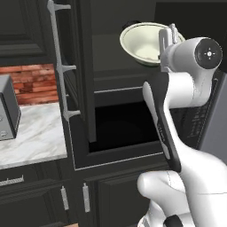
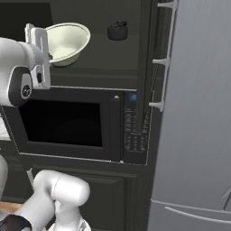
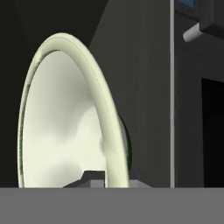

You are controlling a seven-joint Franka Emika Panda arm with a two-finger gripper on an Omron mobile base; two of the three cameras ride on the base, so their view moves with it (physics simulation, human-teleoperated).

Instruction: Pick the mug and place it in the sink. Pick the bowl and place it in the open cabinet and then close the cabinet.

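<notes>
The bowl (image 1: 141, 42) is held tilted, clamped at its rim by the gripper (image 1: 165, 56), inside the cabinet (image 1: 84, 66); a small dark object (image 2: 117, 30) sits toward the shelf's right edge.

Both base views face the cabinet (image 1: 84, 66); hand view hugs the bowl (image 3: 65, 127).

The bowl (image 1: 142, 41) is pale cream-white, with a dark green band near its foot in the hand view. The cabinet (image 1: 84, 66) is dark charcoal with a silver handle (image 1: 60, 66). The worktop (image 1: 33, 133) is white marble with grey veins; the wall (image 1: 26, 84) behind is red brick. The microwave (image 2: 72, 122) is black, the fridge (image 2: 198, 113) grey.
</notes>
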